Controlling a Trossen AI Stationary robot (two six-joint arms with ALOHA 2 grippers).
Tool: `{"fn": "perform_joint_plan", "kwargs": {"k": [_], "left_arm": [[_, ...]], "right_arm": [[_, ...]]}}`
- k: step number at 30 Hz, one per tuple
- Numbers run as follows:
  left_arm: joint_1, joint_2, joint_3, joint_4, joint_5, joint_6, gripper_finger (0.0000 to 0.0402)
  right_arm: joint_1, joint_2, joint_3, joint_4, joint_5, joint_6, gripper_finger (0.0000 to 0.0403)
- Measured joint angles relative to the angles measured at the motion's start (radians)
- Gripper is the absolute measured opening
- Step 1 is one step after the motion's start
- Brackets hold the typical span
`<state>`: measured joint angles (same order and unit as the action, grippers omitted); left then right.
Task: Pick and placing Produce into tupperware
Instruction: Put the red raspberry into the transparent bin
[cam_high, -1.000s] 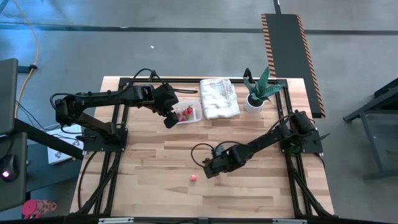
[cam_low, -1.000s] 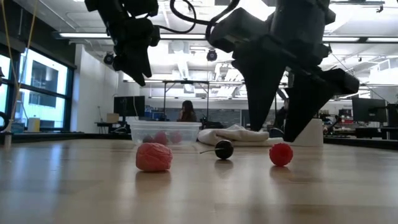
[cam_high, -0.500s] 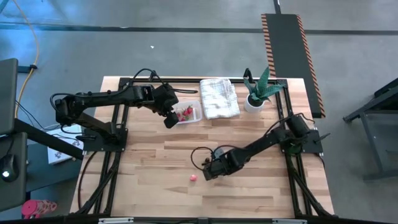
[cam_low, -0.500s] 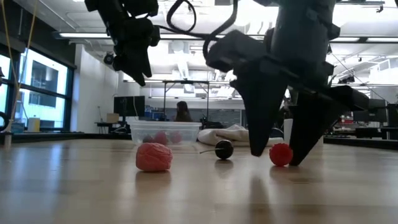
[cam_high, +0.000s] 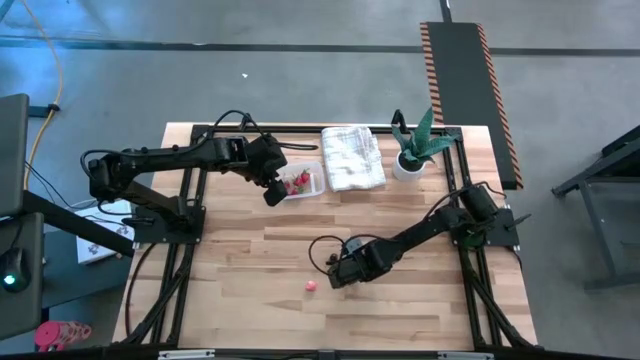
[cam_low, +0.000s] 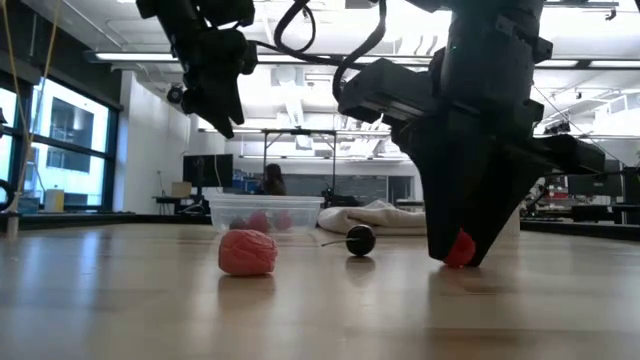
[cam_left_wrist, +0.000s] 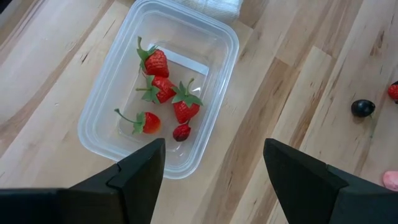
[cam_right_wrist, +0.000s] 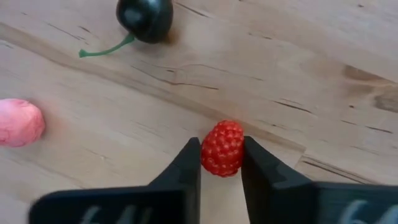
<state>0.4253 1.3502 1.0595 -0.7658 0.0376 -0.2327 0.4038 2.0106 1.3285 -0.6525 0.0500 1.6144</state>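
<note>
A clear tub (cam_left_wrist: 163, 93) holds several red strawberries and one small dark berry (cam_left_wrist: 181, 132); it also shows at the far middle of the table in the high view (cam_high: 302, 183). My left gripper (cam_left_wrist: 214, 165) hangs open above the tub's near-left side. My right gripper (cam_right_wrist: 221, 163) is down at the table near the middle front, shut on a red raspberry (cam_right_wrist: 222, 148). A dark cherry with a green stem (cam_right_wrist: 145, 18) and a pink berry (cam_right_wrist: 20, 122) lie loose on the wood nearby. My right gripper pinches the raspberry by its two sides (cam_right_wrist: 206, 155) between its two fingertips. The fingers point down at the table from above. In the low view the raspberry (cam_low: 460, 250) sits at the fingertips, down at the table top.
A folded white towel (cam_high: 352, 157) lies to the right of the tub. A green potted plant (cam_high: 415, 148) stands at the far right. The black frame rails (cam_high: 190, 215) run along the table's left and right sides. People show in the room behind.
My right gripper has come down over the red raspberry, with a finger on each side, and has shut on it at the table. The cherry and the pink berry have stayed where they were.
</note>
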Motion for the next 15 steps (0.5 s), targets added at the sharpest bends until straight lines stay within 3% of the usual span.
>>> {"fn": "perform_joint_plan", "kwargs": {"k": [6,11,15], "left_arm": [[0.000,0.000,0.000,0.000,0.000,0.000,0.0262],[0.000,0.000,0.000,-0.002,0.000,0.000,0.0262],[0.000,0.000,0.000,-0.003,0.000,0.000,0.0262]], "right_arm": [[0.000,-0.014,0.001,-0.003,0.016,-0.002,0.0038],[-0.014,-0.074,0.080,-0.078,0.127,-0.030,0.0038],[-0.058,-0.084,0.192,-0.232,0.236,-0.146,0.0038]]}}
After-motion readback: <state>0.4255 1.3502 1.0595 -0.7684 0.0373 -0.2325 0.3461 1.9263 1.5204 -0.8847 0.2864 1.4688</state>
